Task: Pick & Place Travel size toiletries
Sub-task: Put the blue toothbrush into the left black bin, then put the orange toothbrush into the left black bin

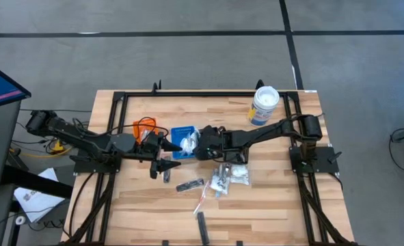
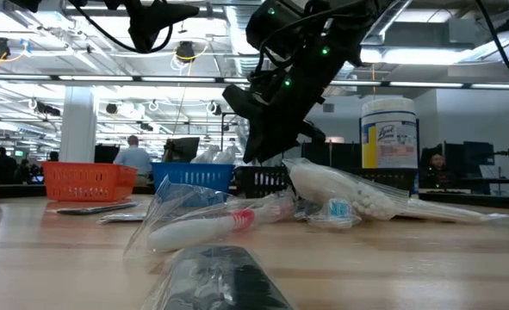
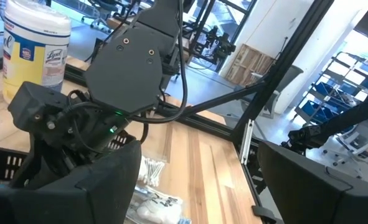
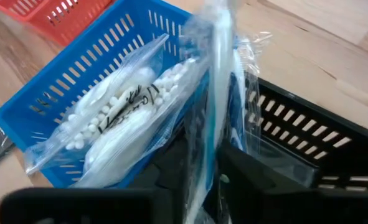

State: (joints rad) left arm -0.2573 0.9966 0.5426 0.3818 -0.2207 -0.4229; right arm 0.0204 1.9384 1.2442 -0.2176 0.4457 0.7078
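Right gripper [image 1: 196, 145]: over the blue bin [image 4: 78, 93], fingers closed on a clear-wrapped stick [image 4: 216, 81], its lower end hidden. Blue bin: two packets of white swabs [image 4: 118, 109]. Black bin [image 4: 308, 143]: beside blue bin, contents hidden. Left gripper [image 1: 162, 162]: near blue bin, fingers spread, empty. Loose packets [image 1: 230, 175]: tabletop, near blue bin.

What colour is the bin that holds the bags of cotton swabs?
Blue. The bin under the bags of cotton swabs shows best in the right wrist view.

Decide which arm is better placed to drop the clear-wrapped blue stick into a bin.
Right. The right gripper grips the slim clear-wrapped blue stick directly over the blue slatted plastic bin; the left gripper waits beside the bins.
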